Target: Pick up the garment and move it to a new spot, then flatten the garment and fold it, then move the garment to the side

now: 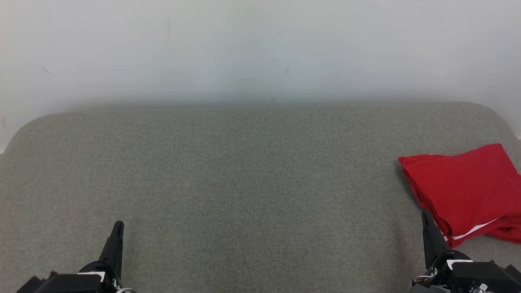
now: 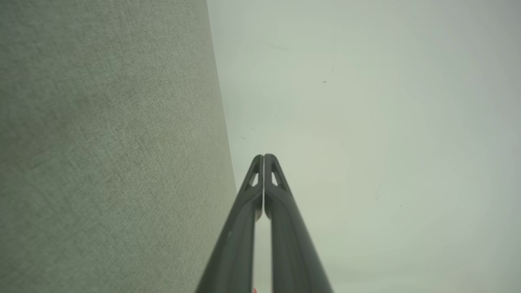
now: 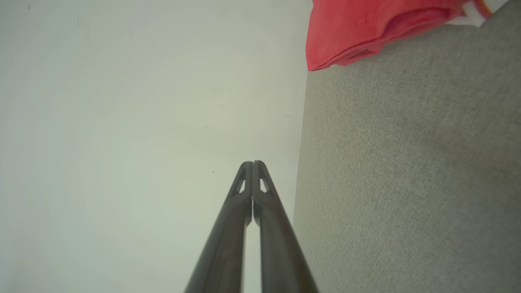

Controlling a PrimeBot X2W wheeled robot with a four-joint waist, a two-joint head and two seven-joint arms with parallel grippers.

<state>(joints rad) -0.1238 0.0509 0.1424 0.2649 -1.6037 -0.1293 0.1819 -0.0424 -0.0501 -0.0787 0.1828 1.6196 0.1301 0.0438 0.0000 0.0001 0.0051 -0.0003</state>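
Observation:
A red garment [image 1: 464, 191] with a white stripe lies folded at the right edge of the grey fabric surface [image 1: 252, 183]; its edge runs off the picture. In the right wrist view the garment [image 3: 366, 28] shows at the top. My right gripper [image 1: 425, 215] is shut and empty, its tip close beside the garment's near left corner; its fingertips [image 3: 252, 163] meet. At the lower left my left gripper [image 1: 118, 225] is shut with nothing in it, far from the garment, and in the left wrist view the left gripper [image 2: 263, 156] has both fingers pressed together.
A pale wall [image 1: 260, 49] rises behind the grey surface, whose far corners are rounded. The grey surface [image 2: 101, 142] also shows beside the left gripper, and the grey surface [image 3: 407, 183] beside the right one.

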